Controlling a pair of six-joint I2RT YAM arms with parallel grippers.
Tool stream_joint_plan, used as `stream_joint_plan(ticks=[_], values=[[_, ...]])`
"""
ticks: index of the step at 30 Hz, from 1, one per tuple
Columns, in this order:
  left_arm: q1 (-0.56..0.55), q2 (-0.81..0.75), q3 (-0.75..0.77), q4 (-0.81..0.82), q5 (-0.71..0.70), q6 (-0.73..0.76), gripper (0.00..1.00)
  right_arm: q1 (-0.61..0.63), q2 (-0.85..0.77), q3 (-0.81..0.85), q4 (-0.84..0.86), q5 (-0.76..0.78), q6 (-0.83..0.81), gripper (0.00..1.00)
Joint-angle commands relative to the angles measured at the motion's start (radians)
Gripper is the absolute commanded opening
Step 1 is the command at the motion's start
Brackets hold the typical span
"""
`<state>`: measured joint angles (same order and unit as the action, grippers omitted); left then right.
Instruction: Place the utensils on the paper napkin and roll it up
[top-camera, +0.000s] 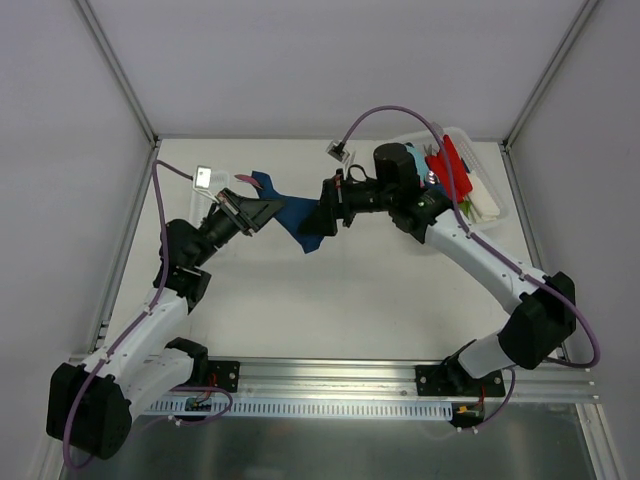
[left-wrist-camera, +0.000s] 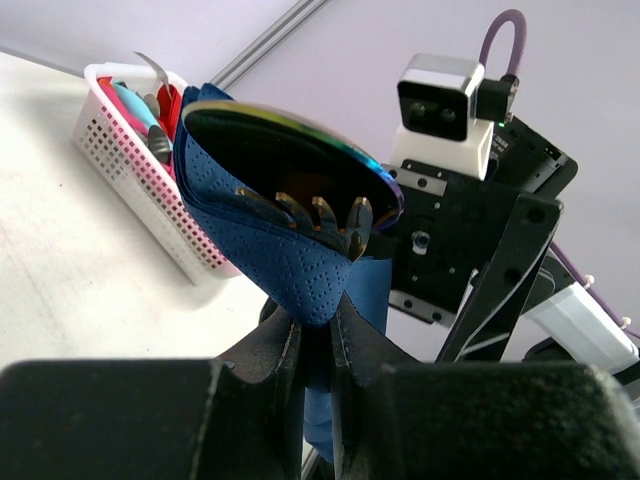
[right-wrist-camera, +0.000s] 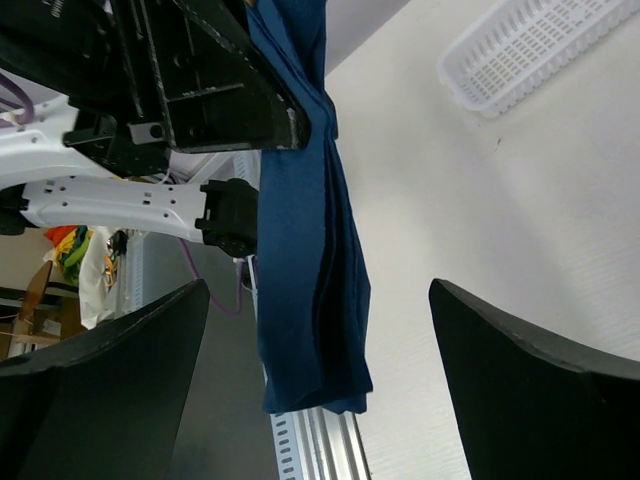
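Left of centre over the table (top-camera: 330, 310), the left gripper (top-camera: 252, 212) is clamped on the paper napkin (top-camera: 292, 214). From above, the napkin reads only as a dark navy twist stretched between the two wrists, with one pointed corner sticking out toward the back wall. The left wrist view adds what the overhead hides: the two black jaws pinch the sheet's gathered waist, and above them the napkin flares into a cone of soft, finely dimpled paper. Inside it sit the utensils (left-wrist-camera: 318, 213), showing as a row of dark, coppery fork tines under a thin curved rim with a rainbow sheen. Their handles are wrapped out of sight. Further right, the right gripper (top-camera: 335, 205) faces the bundle. Only its own camera settles how it stands: the broad matte black fingers (right-wrist-camera: 100, 380) are spread wide to either side of the frame, and the napkin's limp, folded tail hangs between them, touching neither. At far right a white plastic basket (top-camera: 492, 208) with lattice walls rests on the table. It holds red, pink, turquoise and white plastic items (top-camera: 450, 165), which the overhead and the left wrist view show but the right wrist view does not
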<state>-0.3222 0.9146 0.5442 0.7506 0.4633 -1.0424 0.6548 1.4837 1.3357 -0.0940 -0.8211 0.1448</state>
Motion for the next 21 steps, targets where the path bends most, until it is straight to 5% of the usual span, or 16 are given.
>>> stream_joint_plan(ticks=[1,3,12,19,20,21], values=[[-0.014,0.001,0.019,0.082,0.008,-0.015,0.0,0.009,0.009,0.048,-0.044,0.062,-0.083,0.96],[-0.015,0.003,0.022,0.081,0.009,-0.016,0.0,0.012,0.013,0.049,-0.046,0.054,-0.085,0.94],[-0.017,0.015,0.03,0.084,0.02,-0.018,0.0,0.003,0.049,0.048,0.023,-0.022,-0.012,0.32],[-0.017,0.004,0.022,0.076,0.005,-0.004,0.0,-0.047,0.064,-0.006,0.2,-0.11,0.166,0.0],[-0.017,0.0,0.019,0.082,-0.005,-0.001,0.05,-0.052,0.067,-0.015,0.224,-0.13,0.188,0.0],[-0.015,-0.006,0.008,0.087,-0.023,0.005,0.21,-0.057,0.067,-0.029,0.27,-0.141,0.205,0.0]])
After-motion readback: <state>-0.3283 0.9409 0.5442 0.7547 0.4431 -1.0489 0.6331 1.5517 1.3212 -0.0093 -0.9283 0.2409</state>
